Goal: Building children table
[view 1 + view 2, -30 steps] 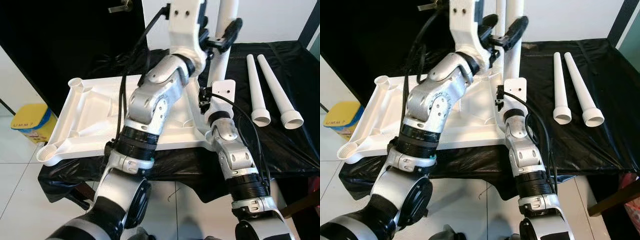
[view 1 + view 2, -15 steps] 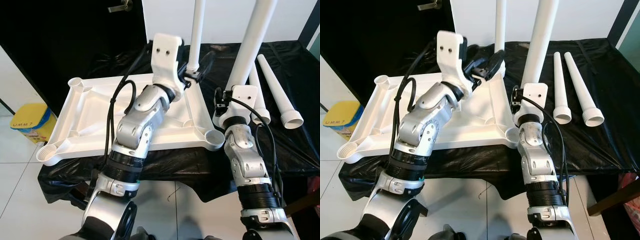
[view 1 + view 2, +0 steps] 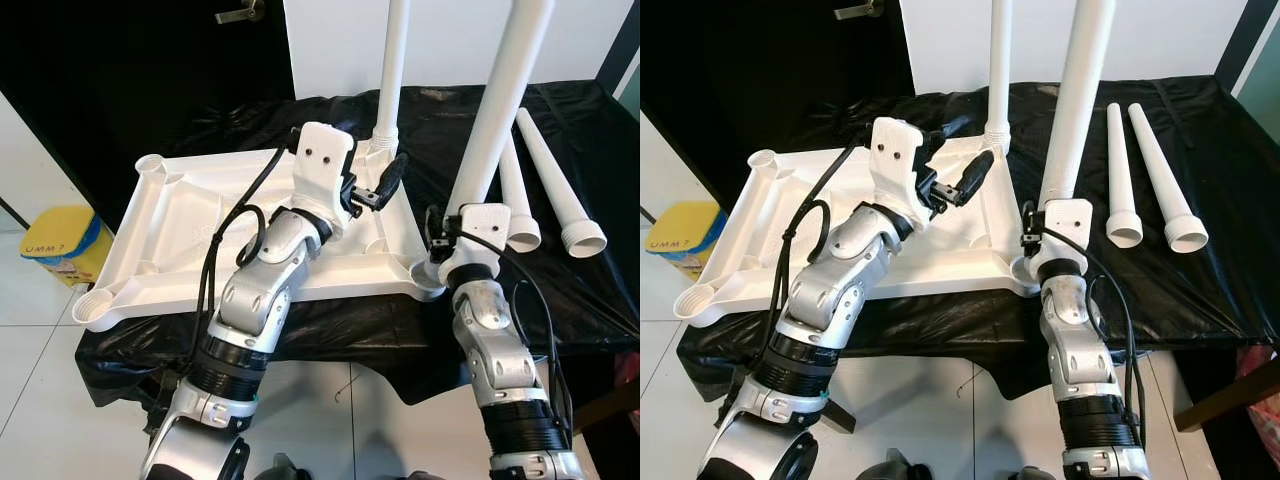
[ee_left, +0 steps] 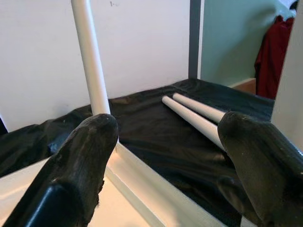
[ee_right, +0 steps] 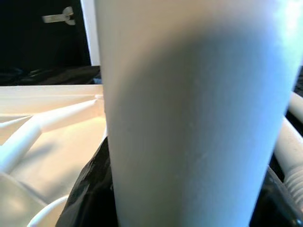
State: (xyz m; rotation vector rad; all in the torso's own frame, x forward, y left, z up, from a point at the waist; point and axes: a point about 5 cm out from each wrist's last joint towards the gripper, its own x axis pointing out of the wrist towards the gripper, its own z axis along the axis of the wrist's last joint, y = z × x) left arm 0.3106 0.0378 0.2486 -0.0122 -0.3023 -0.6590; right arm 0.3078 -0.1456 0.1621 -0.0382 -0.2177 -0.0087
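The left gripper (image 3: pixel 385 180) has come down from the upper middle of the picture and now hangs over the white tabletop (image 3: pixel 180 240), which lies upside down on the black cloth (image 3: pixel 580 290). Its fingers (image 4: pixel 90 156) are wide apart and hold nothing. The thin leg (image 3: pixel 390 70) at the far corner stands straight up on its own. The right gripper (image 5: pixel 189 198) has moved a short way to the right; its fingers are closed around the thick leg (image 3: pixel 500 110). That leg points up and leans a bit to the right, with its bottom end at the near right corner socket (image 3: pixel 425 275). Two more legs (image 3: pixel 545 180) lie flat on the cloth at the right, wide ends toward the camera.
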